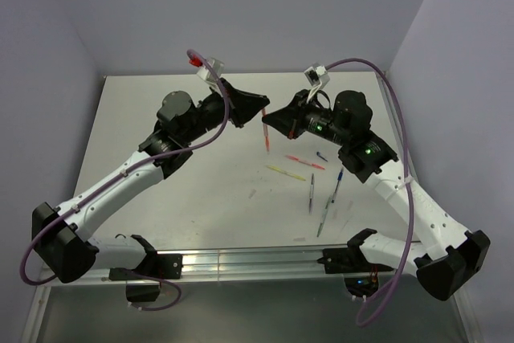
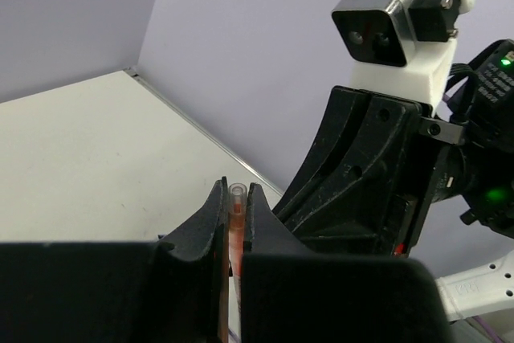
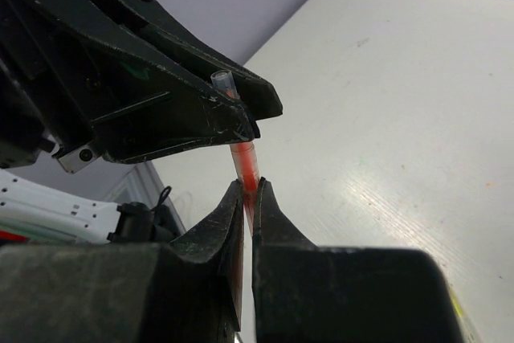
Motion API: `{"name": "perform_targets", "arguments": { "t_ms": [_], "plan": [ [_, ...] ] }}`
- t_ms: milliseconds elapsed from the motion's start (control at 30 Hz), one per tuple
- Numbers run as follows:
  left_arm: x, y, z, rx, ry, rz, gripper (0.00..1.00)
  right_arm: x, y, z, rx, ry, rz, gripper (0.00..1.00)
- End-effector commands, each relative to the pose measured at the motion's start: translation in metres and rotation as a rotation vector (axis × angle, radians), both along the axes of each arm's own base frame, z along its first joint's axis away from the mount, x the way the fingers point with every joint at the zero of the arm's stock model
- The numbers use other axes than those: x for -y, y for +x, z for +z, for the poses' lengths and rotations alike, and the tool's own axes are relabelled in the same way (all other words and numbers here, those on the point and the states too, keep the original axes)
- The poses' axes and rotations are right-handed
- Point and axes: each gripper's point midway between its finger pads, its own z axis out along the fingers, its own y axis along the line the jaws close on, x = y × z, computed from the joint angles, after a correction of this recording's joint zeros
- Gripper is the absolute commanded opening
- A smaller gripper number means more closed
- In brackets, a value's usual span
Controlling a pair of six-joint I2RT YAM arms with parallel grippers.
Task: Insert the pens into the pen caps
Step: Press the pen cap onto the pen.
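My left gripper (image 1: pixel 261 109) and right gripper (image 1: pixel 269 119) meet above the table's middle, both on one red pen (image 1: pixel 265 138) that hangs down from them. In the left wrist view my left gripper (image 2: pixel 234 191) is shut on a translucent tube, seemingly a pen cap (image 2: pixel 236 206), with red inside. In the right wrist view my right gripper (image 3: pixel 249 187) is shut on the red pen barrel (image 3: pixel 246 162), just below the left fingers (image 3: pixel 193 114). The clear cap end (image 3: pixel 222 81) pokes out beyond them. Other pens lie on the table: yellow (image 1: pixel 287 173), pink-red (image 1: pixel 305 162), grey (image 1: pixel 312 192), blue (image 1: pixel 337 186), green-clear (image 1: pixel 324 218).
A tiny dark blue cap (image 1: pixel 321 156) lies right of the pink-red pen. The loose pens lie in the right half of the white table (image 1: pixel 161 198), under my right arm (image 1: pixel 377 174). Walls close the back and both sides.
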Motion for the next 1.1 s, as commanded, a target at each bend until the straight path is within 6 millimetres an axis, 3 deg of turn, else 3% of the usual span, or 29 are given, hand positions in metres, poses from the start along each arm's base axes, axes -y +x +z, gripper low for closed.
{"name": "perform_targets", "arguments": {
  "t_ms": [0, 500, 733, 867, 1067],
  "plan": [
    [0.027, -0.046, -0.064, -0.167, 0.181, -0.194, 0.00, 0.037, 0.031, 0.107, 0.281, 0.154, -0.300, 0.00],
    [0.025, -0.035, -0.090, -0.269, 0.236, -0.113, 0.00, 0.041, 0.041, 0.111, 0.298, 0.104, -0.399, 0.00],
    [0.021, -0.019, -0.077, -0.274, 0.228, -0.040, 0.00, 0.024, 0.038, 0.106, 0.269, 0.078, -0.313, 0.00],
    [0.015, -0.001, -0.068, -0.291, 0.194, -0.014, 0.00, 0.017, 0.038, 0.089, 0.219, 0.027, -0.274, 0.00],
    [0.007, 0.018, -0.053, -0.273, 0.171, 0.020, 0.00, 0.008, 0.036, 0.076, 0.185, -0.002, -0.217, 0.11]
  ]
}}
